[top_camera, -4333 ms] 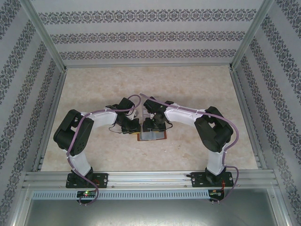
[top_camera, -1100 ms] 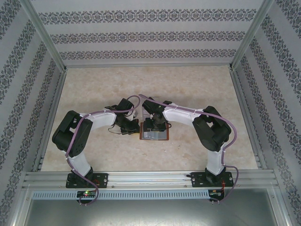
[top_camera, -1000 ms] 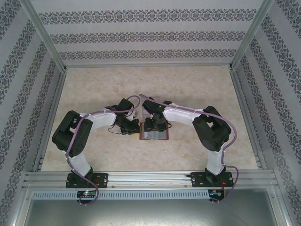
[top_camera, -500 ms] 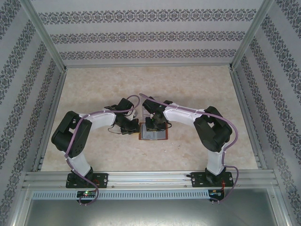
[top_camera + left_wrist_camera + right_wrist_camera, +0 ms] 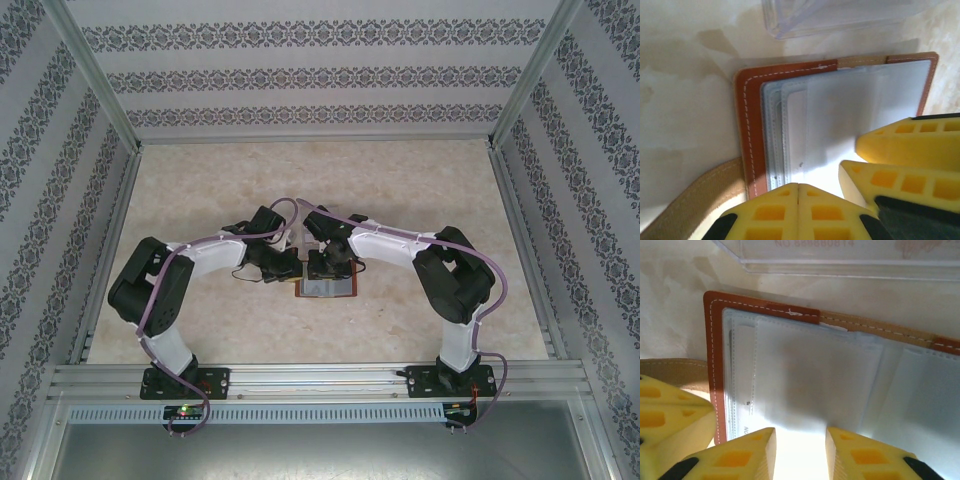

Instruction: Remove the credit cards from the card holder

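Note:
The card holder [image 5: 327,288] lies open on the table, reddish-brown leather [image 5: 747,130] around a pale grey-blue inside [image 5: 805,375], with its tan strap tab [image 5: 690,202] off to the left. A whitish credit card edge with printed letters [image 5: 746,430] shows in the left pocket. My left gripper [image 5: 798,186] is shut, its tips together over the holder's left pockets. My right gripper [image 5: 800,439] stands open just beside it, fingers [image 5: 890,147] apart over the bright pale inside, with nothing clearly pinched between them. Both grippers [image 5: 305,268] crowd the holder's far edge.
A clear plastic stand [image 5: 850,257] with reddish print sits right behind the holder, also seen as the clear stand [image 5: 840,15]. The left gripper's yellow fingers [image 5: 665,415] sit close to my right ones. Metal frame rails [image 5: 300,378] border the table.
The left gripper has risen slightly over the holder's left side. The right gripper stays over the holder, and the holder has barely shifted.

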